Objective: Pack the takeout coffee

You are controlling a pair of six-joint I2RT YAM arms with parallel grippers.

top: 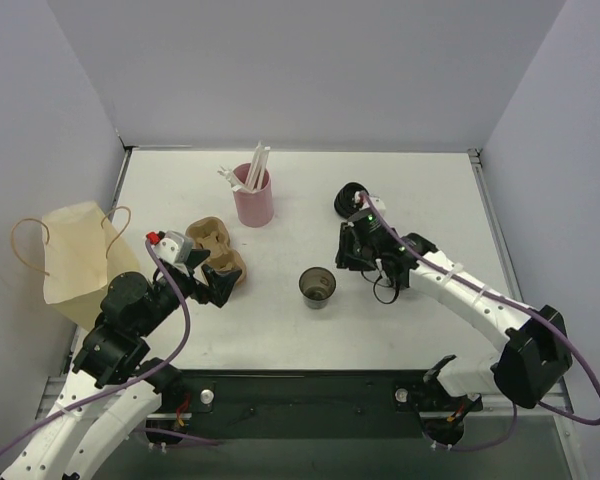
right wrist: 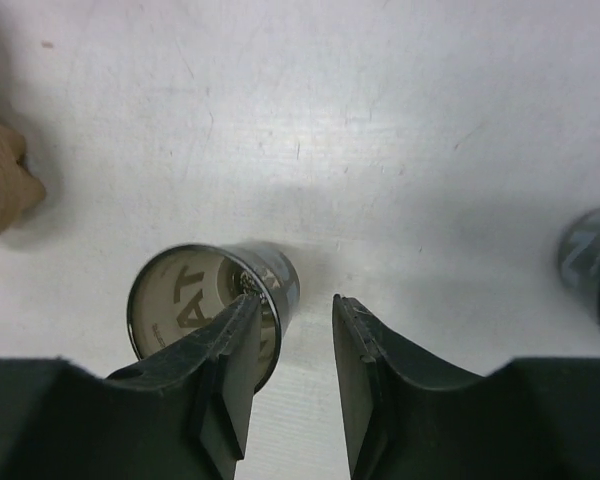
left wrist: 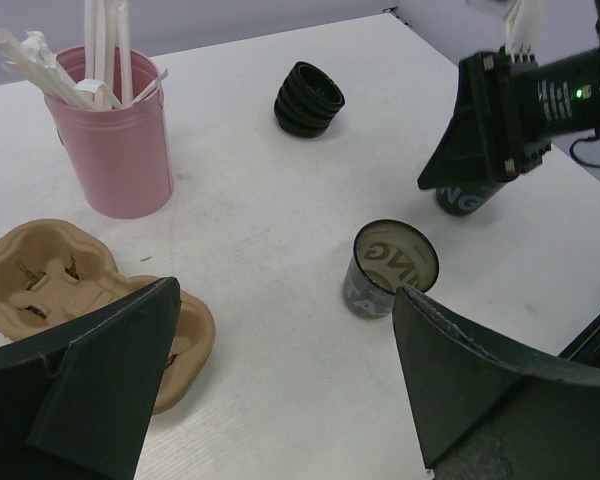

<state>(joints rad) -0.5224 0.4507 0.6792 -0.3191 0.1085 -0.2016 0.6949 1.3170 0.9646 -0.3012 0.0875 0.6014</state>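
White links (top: 470,292); black joints (top: 130,297); purple cables (top: 185,320); green LED (left wrist: 578,94).

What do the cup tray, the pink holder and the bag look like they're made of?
Cup tray: looks like molded paper pulp, matte tan, with soft rounded wells and a dull, rough-looking surface. Pink holder: probably plastic, smooth with a faint sheen, though coated metal is possible. Bag: paper, matte cream, flat creased panels, thin looped handles.

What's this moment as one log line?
left pincer open, empty | right pincer open, empty | centre cup upright on table, unlidded
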